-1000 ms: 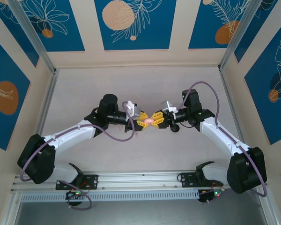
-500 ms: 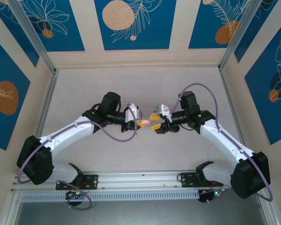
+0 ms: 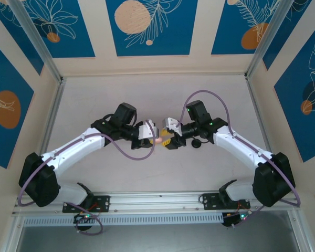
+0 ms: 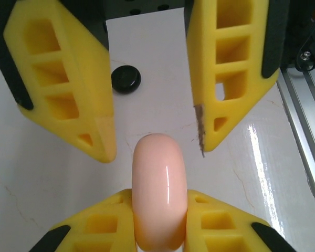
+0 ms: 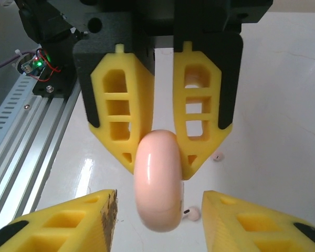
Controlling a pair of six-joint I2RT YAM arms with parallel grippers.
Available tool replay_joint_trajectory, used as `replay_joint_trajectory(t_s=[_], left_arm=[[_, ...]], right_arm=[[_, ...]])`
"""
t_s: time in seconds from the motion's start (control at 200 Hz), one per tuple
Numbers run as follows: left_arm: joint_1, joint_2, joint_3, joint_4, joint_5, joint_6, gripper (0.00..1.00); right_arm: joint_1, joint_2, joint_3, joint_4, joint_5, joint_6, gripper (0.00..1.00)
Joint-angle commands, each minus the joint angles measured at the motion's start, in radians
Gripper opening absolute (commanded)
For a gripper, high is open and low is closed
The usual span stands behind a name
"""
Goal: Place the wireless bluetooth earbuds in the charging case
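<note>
Pink case (image 4: 158, 168), 1: left pincer (image 4: 158, 210) clamped on it, right pincer (image 5: 158, 205) apart either side. We count 2 pale earbuds (image 5: 191, 213) near the middle, 1 black case (image 4: 126, 79) to their right.

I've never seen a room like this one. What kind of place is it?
Probably a robot practice booth, not a home. The left arm and right arm are bolted to a metal rail, and the white table is boxed in by blue leaf-patterned walls.

The white table (image 3: 147, 94) bears a black round case (image 4: 126, 79) and two pale earbuds (image 5: 192, 213).
</note>
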State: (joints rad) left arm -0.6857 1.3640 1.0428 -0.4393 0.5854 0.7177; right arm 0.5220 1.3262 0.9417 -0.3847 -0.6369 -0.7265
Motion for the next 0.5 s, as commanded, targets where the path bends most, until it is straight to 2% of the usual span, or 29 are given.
replay_joint_trajectory(t_s=[0.0,0.305,0.495], left_arm=[[-0.011,-0.015,0.031,-0.023,0.012,0.023,0.19],[-0.012,-0.02,0.029,0.016,0.033,-0.013,0.21],[-0.012,-0.026,0.027,0.037,0.051,-0.03,0.21]], right_arm=[[0.006,0.011,0.028,0.012,-0.048,-0.013,0.44],[0.005,0.023,0.031,0.003,-0.06,-0.026,0.33],[0.003,0.023,0.029,0.0,-0.061,-0.03,0.34]])
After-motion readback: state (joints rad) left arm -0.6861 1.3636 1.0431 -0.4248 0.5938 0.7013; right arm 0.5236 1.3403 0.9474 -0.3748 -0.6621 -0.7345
